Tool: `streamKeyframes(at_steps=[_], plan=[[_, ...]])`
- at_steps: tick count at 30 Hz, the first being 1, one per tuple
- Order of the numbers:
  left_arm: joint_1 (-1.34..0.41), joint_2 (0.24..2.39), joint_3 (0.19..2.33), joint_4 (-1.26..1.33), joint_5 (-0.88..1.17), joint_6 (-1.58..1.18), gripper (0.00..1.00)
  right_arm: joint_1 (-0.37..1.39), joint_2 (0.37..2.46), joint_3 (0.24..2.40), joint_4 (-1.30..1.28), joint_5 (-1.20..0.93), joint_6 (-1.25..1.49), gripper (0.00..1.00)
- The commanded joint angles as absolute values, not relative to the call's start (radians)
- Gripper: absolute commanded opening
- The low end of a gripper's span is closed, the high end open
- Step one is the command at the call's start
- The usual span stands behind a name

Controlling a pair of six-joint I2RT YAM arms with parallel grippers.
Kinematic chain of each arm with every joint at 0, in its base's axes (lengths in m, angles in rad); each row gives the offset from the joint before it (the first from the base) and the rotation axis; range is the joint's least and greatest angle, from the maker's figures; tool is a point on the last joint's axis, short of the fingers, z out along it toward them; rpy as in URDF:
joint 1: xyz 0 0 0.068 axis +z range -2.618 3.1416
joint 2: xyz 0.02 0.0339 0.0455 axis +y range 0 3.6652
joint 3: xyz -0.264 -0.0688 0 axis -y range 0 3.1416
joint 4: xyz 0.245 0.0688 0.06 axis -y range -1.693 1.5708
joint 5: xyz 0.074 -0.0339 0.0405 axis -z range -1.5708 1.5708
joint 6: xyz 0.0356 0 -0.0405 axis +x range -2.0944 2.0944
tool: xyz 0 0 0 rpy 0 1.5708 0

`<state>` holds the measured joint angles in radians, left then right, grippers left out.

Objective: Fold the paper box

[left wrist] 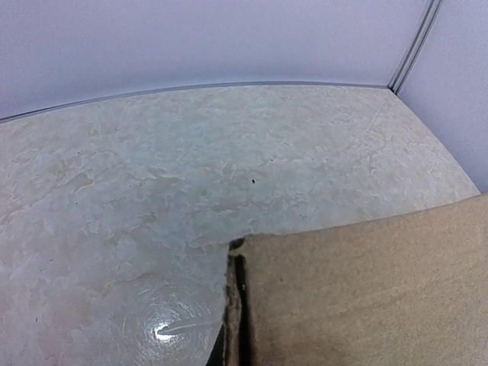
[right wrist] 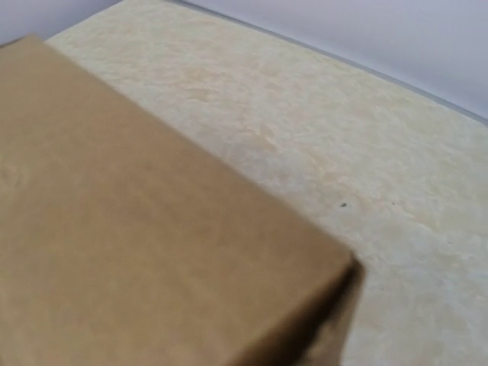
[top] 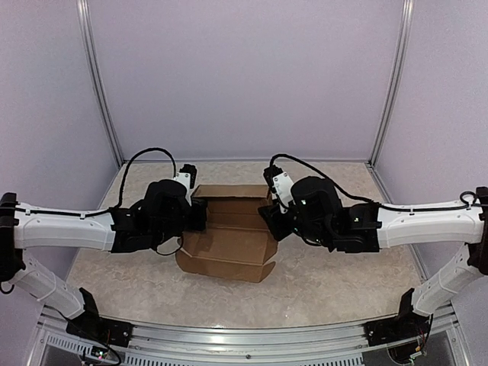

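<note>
Two white and black robot arms reach in from either side of a pale, marbled counter (top: 343, 282) and meet at a brown paper box (top: 229, 242) held up above its middle. Starting at the left, the left arm (top: 69, 227) stretches inward, and its left hand (top: 197, 216) sits against the box's left wall. That hand is clenched tight. Its own camera shows a cardboard edge right up against it, so it appears to be pinching the thin wall, probably to steady the box and keep that side upright. The box is half formed: open on top, side walls raised, a back panel standing at the far side, and a front flap hanging loose toward the near edge, not yet tucked. At the right, the right arm (top: 427, 221) mirrors the first, its right hand (top: 268, 217) close against the box's right wall. Its camera shows only a blurred brown corner and none of the hand itself, so I cannot tell whether this hand is released or grasping. It looks placed to brace or fold that side.
</note>
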<state>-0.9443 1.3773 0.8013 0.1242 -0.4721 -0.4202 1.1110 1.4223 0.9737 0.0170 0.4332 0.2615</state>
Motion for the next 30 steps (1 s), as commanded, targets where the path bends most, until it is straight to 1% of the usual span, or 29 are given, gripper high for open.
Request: streamKeyframes(at_steps=[1, 4, 8, 10, 12, 17, 26, 30], plan=[[-0.956, 1.402, 0.852, 0.116, -0.512, -0.477, 0.0, 1.141, 1.483, 1.005, 0.062, 0.592, 0.296, 0.35], [-0.959, 1.413, 0.87, 0.094, -0.544, -0.504, 0.0, 1.151, 1.526, 1.026, 0.084, 0.657, 0.314, 0.3], [-0.958, 1.449, 0.904, 0.059, -0.571, -0.522, 0.0, 1.188, 1.599, 1.07, 0.112, 0.785, 0.313, 0.19], [-0.957, 1.463, 0.916, 0.051, -0.579, -0.531, 0.0, 1.204, 1.639, 1.107, 0.113, 0.824, 0.316, 0.11], [-0.956, 1.474, 0.925, 0.044, -0.582, -0.54, 0.0, 1.212, 1.67, 1.133, 0.11, 0.842, 0.329, 0.0], [-0.955, 1.487, 0.944, 0.024, -0.592, -0.563, 0.0, 1.23, 1.734, 1.177, 0.119, 0.895, 0.336, 0.0], [-0.955, 1.507, 0.974, 0.003, -0.59, -0.59, 0.0, 1.234, 1.77, 1.217, 0.136, 0.918, 0.339, 0.0], [-0.955, 1.506, 0.973, 0.003, -0.593, -0.592, 0.15, 1.233, 1.781, 1.236, 0.128, 0.934, 0.332, 0.0]])
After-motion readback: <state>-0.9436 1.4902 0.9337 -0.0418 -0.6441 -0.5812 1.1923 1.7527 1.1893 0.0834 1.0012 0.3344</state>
